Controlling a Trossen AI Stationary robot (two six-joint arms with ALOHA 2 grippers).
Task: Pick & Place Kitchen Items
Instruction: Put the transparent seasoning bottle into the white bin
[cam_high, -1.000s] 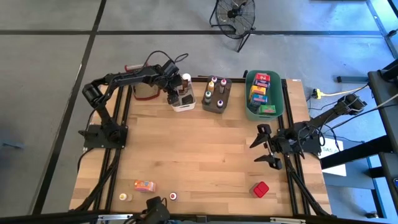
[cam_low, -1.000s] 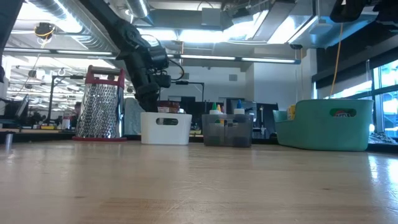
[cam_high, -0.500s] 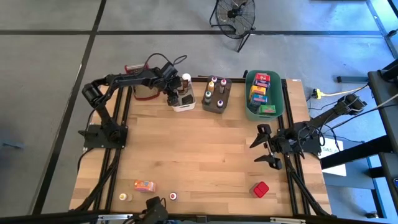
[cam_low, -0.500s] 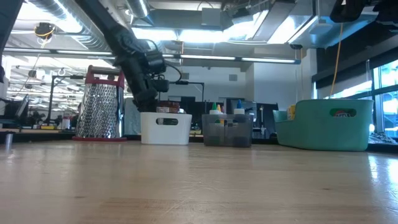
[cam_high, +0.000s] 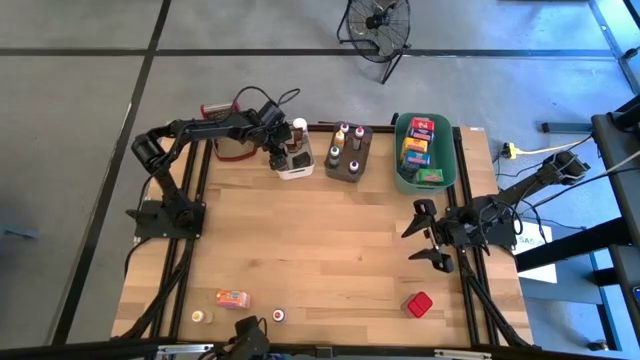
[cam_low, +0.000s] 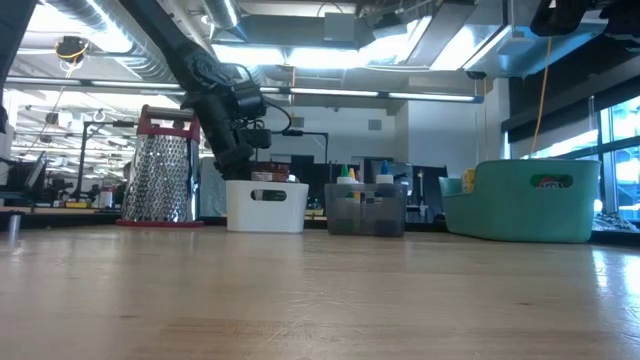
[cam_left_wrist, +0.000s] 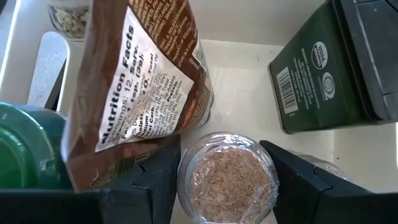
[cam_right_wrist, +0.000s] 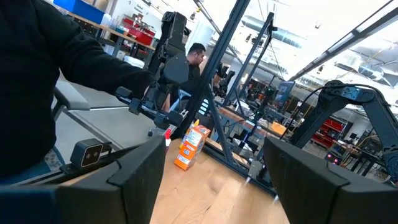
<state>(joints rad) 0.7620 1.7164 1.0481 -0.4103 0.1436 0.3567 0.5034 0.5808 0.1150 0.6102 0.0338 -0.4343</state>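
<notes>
- The left gripper hangs over the white tub, jaws closed on a clear spice jar.
- The jar looks light, rigid and slick; best gripped across its round sides.
- The right gripper waits wide open above the worktop.

Grater beside white tub; grey tub, green tub; fan.

Overhead looks straight down; low camera (table level) faces across; both show white tub.
</notes>
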